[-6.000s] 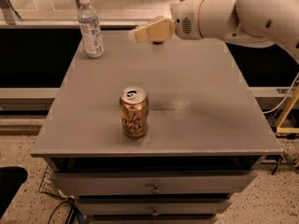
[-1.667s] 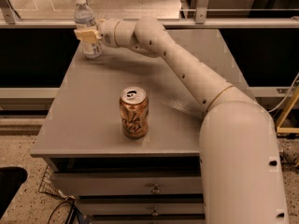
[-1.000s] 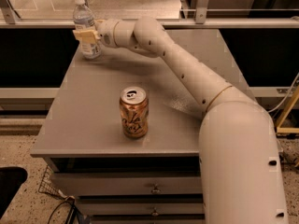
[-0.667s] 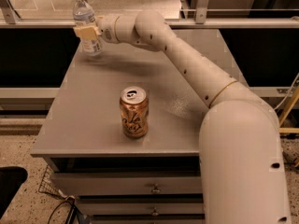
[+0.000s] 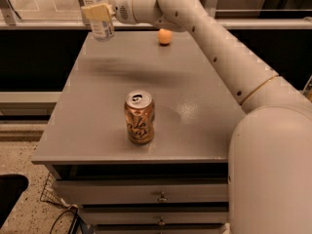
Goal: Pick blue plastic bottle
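The blue plastic bottle is clear with a pale label. It hangs in the air above the far left corner of the grey table, and its cap is cut off by the top edge of the view. My gripper is shut on the bottle around its middle, with the cream fingers across the label. The white arm reaches in from the lower right across the table.
A copper-brown drink can stands upright near the table's front centre. A small orange ball lies at the far edge of the table. Drawers sit under the tabletop. A wire basket is on the floor at left.
The gripper reached the bottle at the far left corner, closed on it, and has lifted it off the table. The orange ball now shows behind where the arm was.
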`<state>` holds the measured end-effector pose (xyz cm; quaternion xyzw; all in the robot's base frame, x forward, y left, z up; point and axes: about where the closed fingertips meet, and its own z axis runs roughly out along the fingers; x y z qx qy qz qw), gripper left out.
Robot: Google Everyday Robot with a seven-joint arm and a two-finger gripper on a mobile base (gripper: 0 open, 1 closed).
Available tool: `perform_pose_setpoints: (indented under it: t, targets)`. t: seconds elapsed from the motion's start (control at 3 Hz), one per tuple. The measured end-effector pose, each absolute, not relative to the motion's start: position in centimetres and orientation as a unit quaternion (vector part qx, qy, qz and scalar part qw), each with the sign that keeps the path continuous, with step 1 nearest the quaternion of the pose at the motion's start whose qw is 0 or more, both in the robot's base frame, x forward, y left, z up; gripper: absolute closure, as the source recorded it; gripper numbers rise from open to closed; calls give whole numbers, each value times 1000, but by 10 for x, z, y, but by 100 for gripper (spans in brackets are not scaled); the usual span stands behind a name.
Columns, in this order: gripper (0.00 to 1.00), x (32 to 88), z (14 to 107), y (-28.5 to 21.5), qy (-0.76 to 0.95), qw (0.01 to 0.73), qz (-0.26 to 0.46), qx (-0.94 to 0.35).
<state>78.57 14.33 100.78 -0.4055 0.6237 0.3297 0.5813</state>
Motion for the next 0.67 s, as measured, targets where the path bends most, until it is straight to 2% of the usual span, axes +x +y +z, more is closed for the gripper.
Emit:
perform_pose_setpoints:
  t: [0.67]
  targets:
    - [100,753,1093,100,627,584,324,-402]
